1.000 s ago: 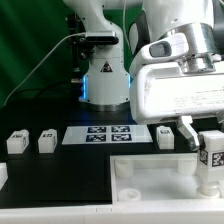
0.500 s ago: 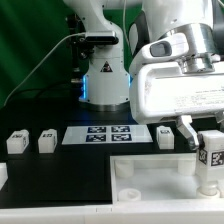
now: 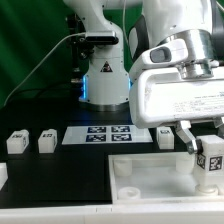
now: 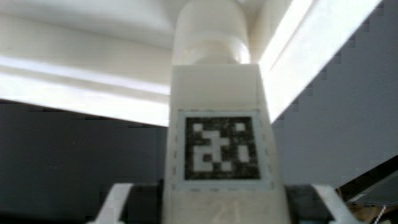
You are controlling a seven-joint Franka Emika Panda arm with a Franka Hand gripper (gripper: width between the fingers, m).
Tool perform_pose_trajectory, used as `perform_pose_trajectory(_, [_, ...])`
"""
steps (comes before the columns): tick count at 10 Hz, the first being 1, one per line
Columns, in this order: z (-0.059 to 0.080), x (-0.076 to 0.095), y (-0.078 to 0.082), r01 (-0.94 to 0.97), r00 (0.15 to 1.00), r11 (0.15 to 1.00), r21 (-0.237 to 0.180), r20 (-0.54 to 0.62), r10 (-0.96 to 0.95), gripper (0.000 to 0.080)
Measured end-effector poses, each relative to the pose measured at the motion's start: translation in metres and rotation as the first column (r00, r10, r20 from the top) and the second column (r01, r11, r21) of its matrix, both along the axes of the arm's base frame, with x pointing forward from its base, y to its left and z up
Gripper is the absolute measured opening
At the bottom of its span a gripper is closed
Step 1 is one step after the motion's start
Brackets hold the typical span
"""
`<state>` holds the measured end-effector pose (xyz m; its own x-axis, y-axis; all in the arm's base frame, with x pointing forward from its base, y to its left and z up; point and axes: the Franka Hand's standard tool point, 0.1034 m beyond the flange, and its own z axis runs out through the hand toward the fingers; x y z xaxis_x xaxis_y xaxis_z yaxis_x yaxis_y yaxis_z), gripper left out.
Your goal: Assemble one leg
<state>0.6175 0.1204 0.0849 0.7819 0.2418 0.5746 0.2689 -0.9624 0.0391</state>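
So the gripper (image 3: 206, 143) has its fingers clamped on the leg (image 3: 211, 166), holding it upright over the white tray (image 3: 150, 172).

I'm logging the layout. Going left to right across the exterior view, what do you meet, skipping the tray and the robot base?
Far-left loose leg → second loose leg → marker board → third loose leg → held leg, gripped in the fingers.

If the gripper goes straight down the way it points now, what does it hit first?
The gripper points down with a leg in its jaws, so the leg's lower end would likely meet the tray first, toward the exterior view's right. Depth is unclear.
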Motion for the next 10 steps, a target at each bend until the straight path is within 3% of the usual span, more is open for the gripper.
perform_pose_trajectory(7, [0.0,0.009,0.001,0.022,1.0,1.0,0.011,-0.003,-0.022,0.0294])
perform_pose_trajectory(10, [0.0,0.012,-0.009,0.022,1.0,1.0,0.01,-0.008,-0.022,0.0294])
